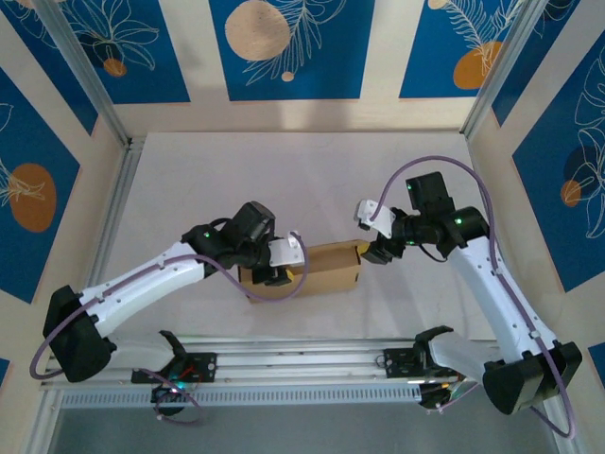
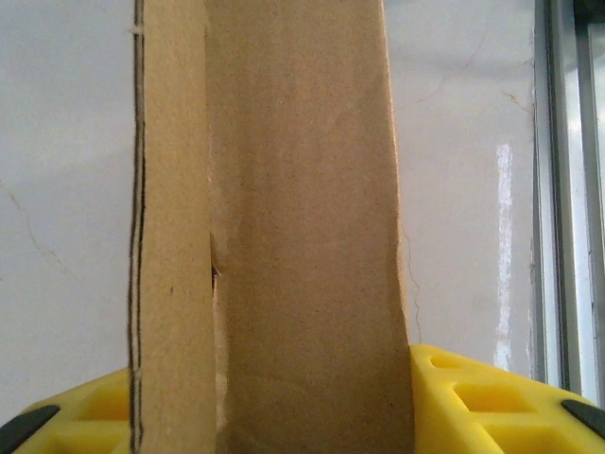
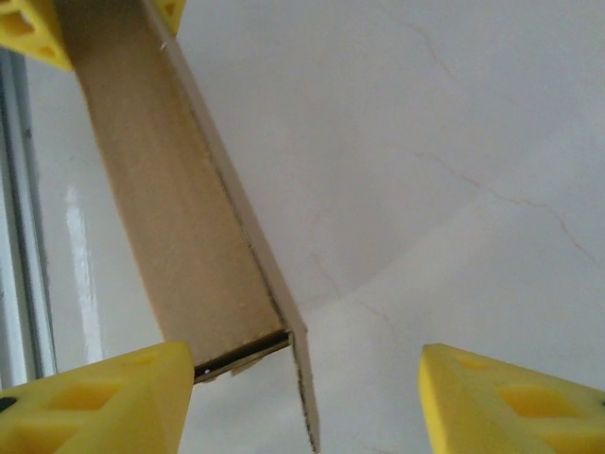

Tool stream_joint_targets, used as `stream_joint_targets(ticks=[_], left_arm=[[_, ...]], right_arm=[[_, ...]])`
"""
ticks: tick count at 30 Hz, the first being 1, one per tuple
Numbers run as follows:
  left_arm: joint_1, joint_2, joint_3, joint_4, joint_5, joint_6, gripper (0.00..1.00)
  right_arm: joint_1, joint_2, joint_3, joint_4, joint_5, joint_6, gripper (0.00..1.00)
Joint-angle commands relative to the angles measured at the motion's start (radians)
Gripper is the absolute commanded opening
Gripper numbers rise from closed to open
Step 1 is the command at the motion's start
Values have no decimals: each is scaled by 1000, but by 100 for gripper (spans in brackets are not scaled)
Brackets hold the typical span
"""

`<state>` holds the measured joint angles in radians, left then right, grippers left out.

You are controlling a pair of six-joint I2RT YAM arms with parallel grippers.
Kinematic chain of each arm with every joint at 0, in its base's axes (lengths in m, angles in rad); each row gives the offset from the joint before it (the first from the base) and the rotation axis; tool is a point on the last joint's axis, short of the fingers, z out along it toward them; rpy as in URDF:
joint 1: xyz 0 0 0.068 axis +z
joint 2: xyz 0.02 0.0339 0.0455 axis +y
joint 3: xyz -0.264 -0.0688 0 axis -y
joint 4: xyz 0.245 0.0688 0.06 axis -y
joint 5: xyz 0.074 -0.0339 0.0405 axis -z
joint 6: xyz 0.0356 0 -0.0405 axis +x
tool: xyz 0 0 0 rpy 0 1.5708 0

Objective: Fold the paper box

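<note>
The paper box (image 1: 317,269) is a brown cardboard mailer folded into a long, shallow shape, held above the white table just ahead of the arm bases. My left gripper (image 1: 276,274) is shut on its left end. In the left wrist view the cardboard (image 2: 302,236) fills the gap between the yellow fingers (image 2: 473,397). At the box's right end my right gripper (image 1: 371,253) stands open. In the right wrist view the box's end (image 3: 180,218) lies against the left finger (image 3: 104,402), a flap edge pokes into the gap, and the right finger stands well apart.
A metal rail (image 1: 302,364) runs along the near edge of the table, just in front of the box. Aluminium frame posts (image 1: 113,208) and blue-patterned wall panels (image 1: 284,47) enclose the white table (image 1: 302,180) on three sides.
</note>
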<state>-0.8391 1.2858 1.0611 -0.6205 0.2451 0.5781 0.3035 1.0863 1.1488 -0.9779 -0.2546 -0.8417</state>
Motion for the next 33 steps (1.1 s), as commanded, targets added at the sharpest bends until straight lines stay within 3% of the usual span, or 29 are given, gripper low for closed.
stream_joint_targets(ticks=[1,10,18,31,33], left_arm=[[-21,9,-11,33,1,12,41],[-28,35,10,31,-22,12,38],[-29,31,4,30,-32,14,38],[-29,50,28,18,-45,11,37],[-29,50,29,15,-46,11,37]], right_arm=[[-1,15,15,-80,0,-59,61],[-1,23,-85,-17,131,-63,32],[9,27,-58,4,93,-31,12],[68,38,-14,-59,96,38,13],[69,38,-8,-63,89,43,9]])
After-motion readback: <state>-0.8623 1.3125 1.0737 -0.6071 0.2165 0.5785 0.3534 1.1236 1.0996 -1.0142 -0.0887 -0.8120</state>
